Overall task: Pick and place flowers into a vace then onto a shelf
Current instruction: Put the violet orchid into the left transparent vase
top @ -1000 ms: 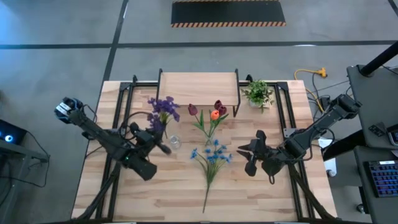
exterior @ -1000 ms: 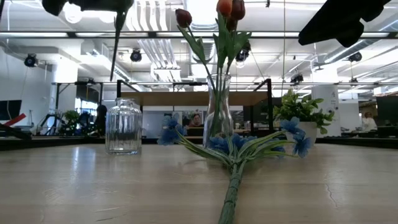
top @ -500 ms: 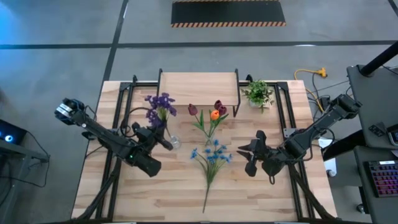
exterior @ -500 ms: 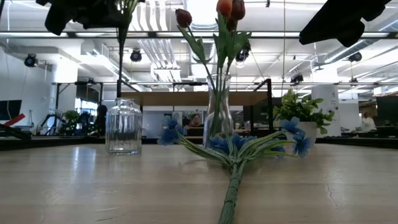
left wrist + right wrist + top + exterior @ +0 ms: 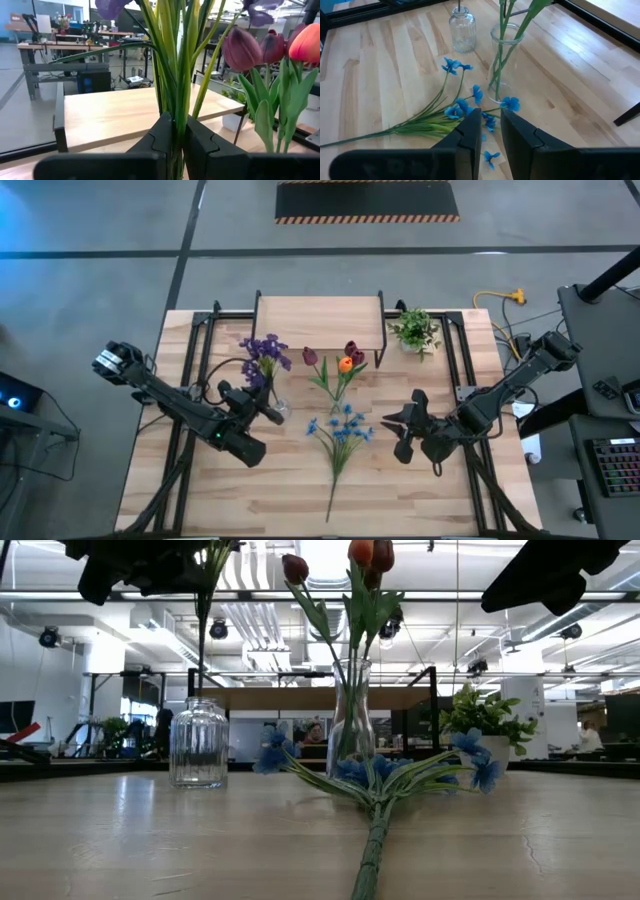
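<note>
Hanging in the air right above the small ribbed glass jar (image 5: 199, 742) are the purple flowers (image 5: 262, 352), with their green stems pinched tight between the fingers of the left gripper (image 5: 178, 145), so that pincer is clamped on the bunch. The stem tips look like they sit at the jar's mouth, but I can't tell if they're inside.

Just beside the jar stands the tall clear vase (image 5: 351, 720), with the red tulips (image 5: 311, 357) and the orange bud (image 5: 345, 364) in it. In front of the jar, the blue flowers (image 5: 342, 430) lie flat on the wooden table (image 5: 270, 490). Behind it sits the shelf (image 5: 320, 320), with a potted plant (image 5: 415, 330) next to that.

The right gripper (image 5: 490, 134) hovers to the right of the blue blooms, well away from the jar, fingers narrow, holding nothing.
</note>
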Robot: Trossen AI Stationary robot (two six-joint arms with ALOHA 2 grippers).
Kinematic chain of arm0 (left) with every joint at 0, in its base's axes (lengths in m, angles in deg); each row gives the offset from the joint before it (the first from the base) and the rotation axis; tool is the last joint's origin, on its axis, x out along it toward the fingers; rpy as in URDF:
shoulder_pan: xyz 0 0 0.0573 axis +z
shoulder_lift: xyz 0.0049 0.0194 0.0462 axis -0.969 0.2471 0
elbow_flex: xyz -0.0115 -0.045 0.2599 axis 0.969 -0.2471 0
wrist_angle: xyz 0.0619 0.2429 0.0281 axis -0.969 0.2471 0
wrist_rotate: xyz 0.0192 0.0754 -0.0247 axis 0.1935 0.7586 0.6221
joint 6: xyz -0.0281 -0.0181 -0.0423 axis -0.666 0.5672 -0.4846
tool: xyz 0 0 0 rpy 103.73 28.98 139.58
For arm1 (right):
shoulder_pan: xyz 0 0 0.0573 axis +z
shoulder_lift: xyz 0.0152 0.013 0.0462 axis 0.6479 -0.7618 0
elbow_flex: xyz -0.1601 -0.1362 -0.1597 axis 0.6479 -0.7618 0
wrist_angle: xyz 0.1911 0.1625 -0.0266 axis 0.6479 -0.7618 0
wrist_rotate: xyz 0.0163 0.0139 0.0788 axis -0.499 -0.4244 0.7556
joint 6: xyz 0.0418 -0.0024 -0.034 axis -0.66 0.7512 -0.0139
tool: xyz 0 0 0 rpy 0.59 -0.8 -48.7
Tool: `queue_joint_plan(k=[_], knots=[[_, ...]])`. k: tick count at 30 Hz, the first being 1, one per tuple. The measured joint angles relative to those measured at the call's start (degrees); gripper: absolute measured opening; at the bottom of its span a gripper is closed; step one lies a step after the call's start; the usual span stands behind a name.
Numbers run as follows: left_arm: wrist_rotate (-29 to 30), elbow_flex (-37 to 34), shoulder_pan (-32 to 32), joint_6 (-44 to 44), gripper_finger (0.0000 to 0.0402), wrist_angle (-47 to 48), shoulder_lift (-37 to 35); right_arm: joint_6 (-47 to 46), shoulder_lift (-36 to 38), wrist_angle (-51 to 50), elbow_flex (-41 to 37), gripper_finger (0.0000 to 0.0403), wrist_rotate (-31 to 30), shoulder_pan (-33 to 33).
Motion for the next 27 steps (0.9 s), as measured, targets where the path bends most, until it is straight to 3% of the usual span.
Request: queue_joint_plan(k=[14, 27], knots=[[0.0, 0.0, 0.0, 0.0, 0.0042, -0.5, 2.7, 0.0, 0.0, 0.0, 0.0, 0.0059, 0.0, 0.0], [-0.2, 0.0, 0.0, 0.0, 0.0118, -2.0, 3.3, -0.2, 0.0, 0.1, 0.0, 0.0059, 0.0, 0.0]])
